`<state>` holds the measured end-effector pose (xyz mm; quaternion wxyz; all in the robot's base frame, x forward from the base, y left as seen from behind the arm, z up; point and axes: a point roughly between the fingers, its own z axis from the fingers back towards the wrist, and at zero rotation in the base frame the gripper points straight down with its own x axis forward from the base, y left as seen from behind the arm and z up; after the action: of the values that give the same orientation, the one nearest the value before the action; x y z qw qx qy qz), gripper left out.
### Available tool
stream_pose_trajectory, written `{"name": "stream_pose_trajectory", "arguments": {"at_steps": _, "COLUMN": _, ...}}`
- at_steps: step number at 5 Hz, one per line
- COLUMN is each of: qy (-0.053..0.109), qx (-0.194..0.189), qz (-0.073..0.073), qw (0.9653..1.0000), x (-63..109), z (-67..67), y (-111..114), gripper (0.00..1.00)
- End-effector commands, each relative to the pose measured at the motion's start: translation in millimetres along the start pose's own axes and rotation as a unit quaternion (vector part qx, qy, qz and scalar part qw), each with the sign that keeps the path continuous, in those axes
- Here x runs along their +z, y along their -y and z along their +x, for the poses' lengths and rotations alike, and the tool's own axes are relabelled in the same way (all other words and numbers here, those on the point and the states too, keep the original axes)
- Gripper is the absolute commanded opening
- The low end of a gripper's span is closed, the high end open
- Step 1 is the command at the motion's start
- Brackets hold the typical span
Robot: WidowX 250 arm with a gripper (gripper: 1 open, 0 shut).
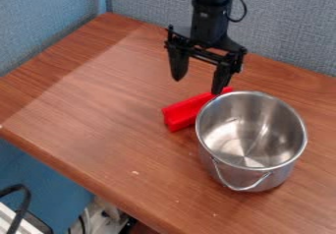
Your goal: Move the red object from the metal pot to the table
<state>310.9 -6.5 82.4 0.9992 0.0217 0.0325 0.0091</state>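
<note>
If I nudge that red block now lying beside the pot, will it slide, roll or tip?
The red block lies flat on the table, so it will probably slide rather than roll or tip. It looks rigid and small, likely light. The glossy wood may let it skid, and the metal pot beside it could stop it.
</note>
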Motion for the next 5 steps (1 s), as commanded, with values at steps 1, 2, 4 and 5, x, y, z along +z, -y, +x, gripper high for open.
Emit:
{"name": "stream_pose_trajectory", "arguments": {"at_steps": 1, "qy": 0.023, "qx": -0.004, "qz": 0.002, "qw": 0.9997, "x": 13.3, "z": -5.1, "y": -2, "gripper": 1.0}}
{"name": "stream_pose_trajectory", "arguments": {"at_steps": 2, "qy": 0.019, "qx": -0.009, "qz": 0.005, "qw": 0.9998, "x": 10.9, "z": -9.5, "y": -2, "gripper": 1.0}}
{"name": "stream_pose_trajectory", "arguments": {"at_steps": 4, "qy": 0.013, "qx": -0.021, "qz": 0.007, "qw": 0.9997, "x": -1.1, "z": -12.8, "y": 0, "gripper": 1.0}}
{"name": "stream_pose_trajectory", "arguments": {"at_steps": 5, "qy": 0.013, "qx": -0.023, "qz": 0.008, "qw": 0.9996, "x": -4.9, "z": -12.4, "y": 2, "gripper": 1.0}}
